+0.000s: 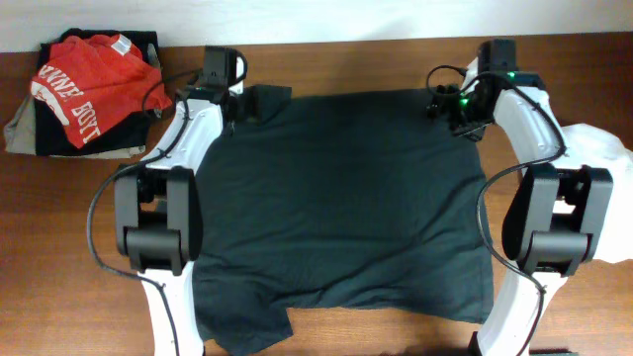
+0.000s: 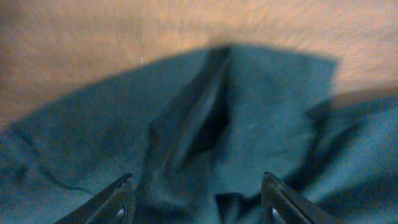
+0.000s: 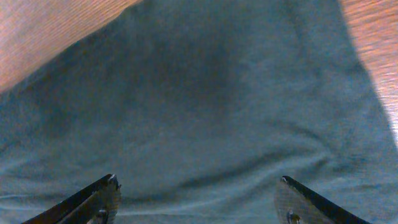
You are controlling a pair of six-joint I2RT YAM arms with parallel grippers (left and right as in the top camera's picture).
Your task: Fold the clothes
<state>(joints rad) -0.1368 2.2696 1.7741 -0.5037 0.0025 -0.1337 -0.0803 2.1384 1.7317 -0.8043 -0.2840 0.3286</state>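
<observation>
One dark T-shirt (image 1: 346, 198) lies spread on the desk (image 1: 346, 64). Its far corners lie under the left end effector (image 2: 199, 208) and right end effector (image 3: 199, 205), both released, fingers apart. One red shirt (image 1: 84, 84) lies well left of the left one.

My left arm (image 1: 183, 148) and right arm (image 1: 539, 124): white link shells, black joint housings, looped black cables (image 1: 99, 213). Green lamp (image 1: 463, 99) lit at 1 o'clock overhead. Fingertips (image 3: 87, 200) dark, tapered, one screw each.

One dark T-shirt (image 1: 346, 198), one red T-shirt (image 1: 84, 84), one white cloth (image 1: 605, 148), two arms (image 1: 163, 213) (image 1: 554, 213).
</observation>
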